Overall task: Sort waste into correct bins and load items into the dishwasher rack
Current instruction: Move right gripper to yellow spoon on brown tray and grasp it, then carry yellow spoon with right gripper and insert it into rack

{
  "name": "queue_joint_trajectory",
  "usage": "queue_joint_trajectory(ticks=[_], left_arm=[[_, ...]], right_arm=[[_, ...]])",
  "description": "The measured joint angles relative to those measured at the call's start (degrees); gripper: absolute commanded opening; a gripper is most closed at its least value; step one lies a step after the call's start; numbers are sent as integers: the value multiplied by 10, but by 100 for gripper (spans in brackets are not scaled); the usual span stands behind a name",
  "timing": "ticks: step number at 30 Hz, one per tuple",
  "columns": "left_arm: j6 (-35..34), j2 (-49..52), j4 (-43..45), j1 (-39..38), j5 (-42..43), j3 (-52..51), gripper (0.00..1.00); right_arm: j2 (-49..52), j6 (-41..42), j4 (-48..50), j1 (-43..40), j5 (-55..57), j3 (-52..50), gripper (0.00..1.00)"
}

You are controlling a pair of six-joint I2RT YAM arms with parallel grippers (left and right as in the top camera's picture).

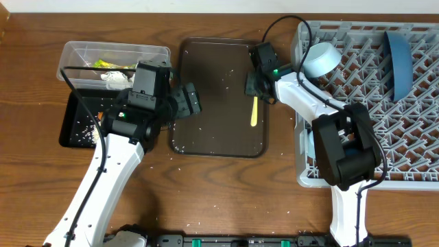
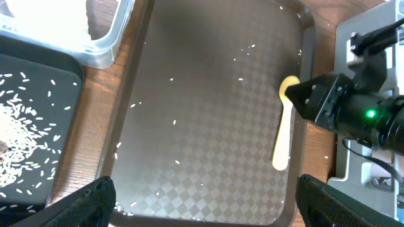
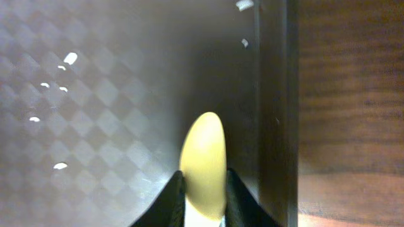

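The yellow spoon (image 1: pixel 254 112) (image 2: pixel 283 129) lies on the dark brown serving tray (image 1: pixel 212 103) near its right rim. My right gripper (image 1: pixel 256 90) (image 3: pixel 203 184) is shut on the spoon's bowl end (image 3: pixel 203 157), one finger against each side. My left gripper (image 1: pixel 188 99) (image 2: pixel 205 202) hangs open over the serving tray's left part, holding nothing. The grey dishwasher rack (image 1: pixel 411 158) at the right holds a pale blue bowl (image 1: pixel 321 60) and a dark blue plate (image 1: pixel 400 65). The clear tub (image 1: pixel 116 46) holds a white napkin (image 1: pixel 116 77) and a yellow-green wrapper (image 1: pixel 103 64).
A black tray (image 1: pixel 72 130) with white rice (image 2: pixel 19 145) sits at the left, below the clear tub. Loose rice grains (image 2: pixel 177 123) are scattered over the serving tray. My right arm crosses the rack's left edge. Bare wooden table lies in front.
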Motion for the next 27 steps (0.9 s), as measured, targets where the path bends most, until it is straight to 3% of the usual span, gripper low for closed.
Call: queue_joint_trajectory(ticks=[2, 19, 27], left_arm=[[0, 0, 0, 0, 0, 0, 93], [0, 0, 0, 0, 0, 0, 93], [0, 0, 0, 0, 0, 0, 93]], right_arm=[[-1, -3, 2, 1, -1, 4, 1], [-2, -41, -7, 0, -35, 7, 1], [-74, -158, -180, -6, -159, 84, 1]])
